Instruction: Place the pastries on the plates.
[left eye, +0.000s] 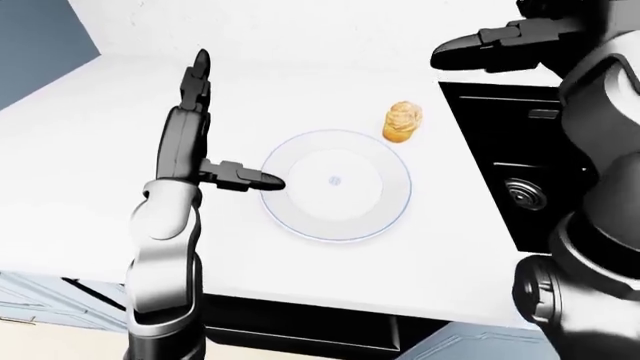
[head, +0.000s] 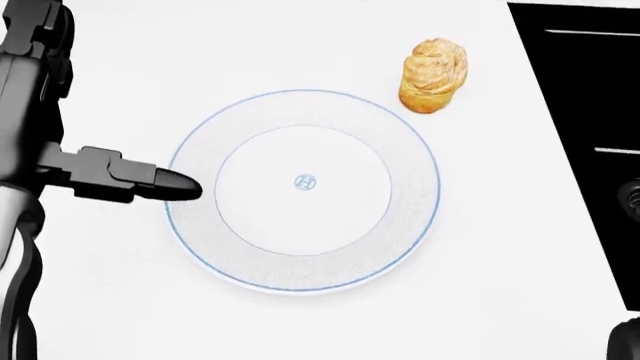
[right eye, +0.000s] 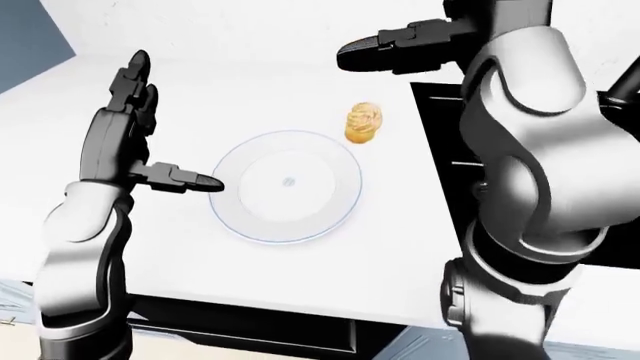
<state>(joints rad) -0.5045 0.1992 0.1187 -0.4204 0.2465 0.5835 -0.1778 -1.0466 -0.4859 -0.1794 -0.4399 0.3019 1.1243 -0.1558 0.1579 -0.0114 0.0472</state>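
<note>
The robot's left hand (left eye: 190, 120) was matt black, made of blocky, angular segments, and each finger (head: 172, 184) ended in a rounded, smooth tip. Its left forearm (left eye: 165, 247) had a glossy light-grey shell, with a black section under it. The right hand (right eye: 400, 41) had the same black, blocky build. The right arm (right eye: 530, 150) was made of big rounded silver-grey shells, with dark joints between them.
</note>
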